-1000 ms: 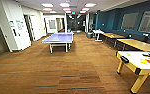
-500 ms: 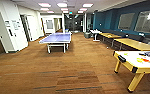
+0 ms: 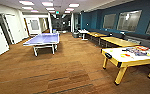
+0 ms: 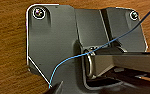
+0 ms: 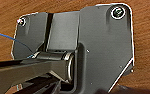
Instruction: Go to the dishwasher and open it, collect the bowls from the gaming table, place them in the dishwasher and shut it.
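Observation:
The gaming table (image 3: pixel 116 53) stands at the right of the head view, a white top on yellow legs. Colourful flat boxes and pieces (image 3: pixel 137 51) lie on its far part. Small red and orange spots sit among them, too blurred to tell as bowls. The dishwasher is out of view. Both wrist views look down on brown wood-look floor past the robot's own dark plate and jointed bar.
A blue ping-pong table (image 3: pixel 42 39) stands ahead on the left. Yellow wooden-topped tables (image 3: pixel 117 41) line the blue right wall, with a small white table (image 3: pixel 83 31) beyond. White doors (image 3: pixel 9 28) run along the left wall. Open brown floor (image 3: pixel 66 72) lies ahead.
The whole head picture has shifted: the ping-pong table has slid left and the white-topped table at the right shows more of itself. The camera has moved forward and turned right.

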Controlling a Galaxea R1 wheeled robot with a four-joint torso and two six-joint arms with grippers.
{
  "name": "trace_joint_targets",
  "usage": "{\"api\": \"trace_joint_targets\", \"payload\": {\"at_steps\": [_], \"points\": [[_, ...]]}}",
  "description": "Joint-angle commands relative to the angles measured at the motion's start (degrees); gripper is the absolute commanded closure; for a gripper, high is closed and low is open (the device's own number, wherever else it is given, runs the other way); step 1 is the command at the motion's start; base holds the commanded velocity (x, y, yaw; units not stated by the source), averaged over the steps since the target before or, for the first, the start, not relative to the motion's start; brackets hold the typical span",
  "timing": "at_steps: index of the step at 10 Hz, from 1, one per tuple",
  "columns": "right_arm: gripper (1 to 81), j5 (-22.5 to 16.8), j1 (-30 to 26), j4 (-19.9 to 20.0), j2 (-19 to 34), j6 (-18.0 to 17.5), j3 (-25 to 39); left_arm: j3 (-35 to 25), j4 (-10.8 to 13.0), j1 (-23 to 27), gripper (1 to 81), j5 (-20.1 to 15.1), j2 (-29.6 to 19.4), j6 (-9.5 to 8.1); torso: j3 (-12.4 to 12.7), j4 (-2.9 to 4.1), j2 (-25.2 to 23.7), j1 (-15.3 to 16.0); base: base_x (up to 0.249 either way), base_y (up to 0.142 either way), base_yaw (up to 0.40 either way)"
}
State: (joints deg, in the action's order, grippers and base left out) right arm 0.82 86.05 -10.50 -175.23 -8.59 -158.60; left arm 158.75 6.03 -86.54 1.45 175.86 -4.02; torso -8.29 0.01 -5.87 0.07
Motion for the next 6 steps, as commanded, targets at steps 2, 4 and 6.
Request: {"api": "trace_joint_targets", "payload": {"at_steps": [2, 4, 6], "points": [[1.0, -3.01, -2.86, -0.14, -0.06, 0.06, 0.06, -0.10, 0.29, 2.73, 1.0, -3.12, 0.11, 0.59, 0.00, 0.00, 0.00, 0.00, 0.000, 0.000, -0.344], [1.0, -3.10, -2.94, -0.23, -0.06, 0.07, 0.14, -0.10, 0.29, 2.65, 1.0, -3.03, 0.11, 0.60, 0.00, 0.00, 0.00, 0.00, 0.000, 0.000, -0.348], [1.0, -3.10, -2.94, -0.23, -0.06, 0.07, 0.23, -0.10, 0.29, 2.65, 1.0, -3.03, 0.11, 0.60, 0.00, 0.00, 0.00, 0.00, 0.000, 0.000, -0.353]]}}
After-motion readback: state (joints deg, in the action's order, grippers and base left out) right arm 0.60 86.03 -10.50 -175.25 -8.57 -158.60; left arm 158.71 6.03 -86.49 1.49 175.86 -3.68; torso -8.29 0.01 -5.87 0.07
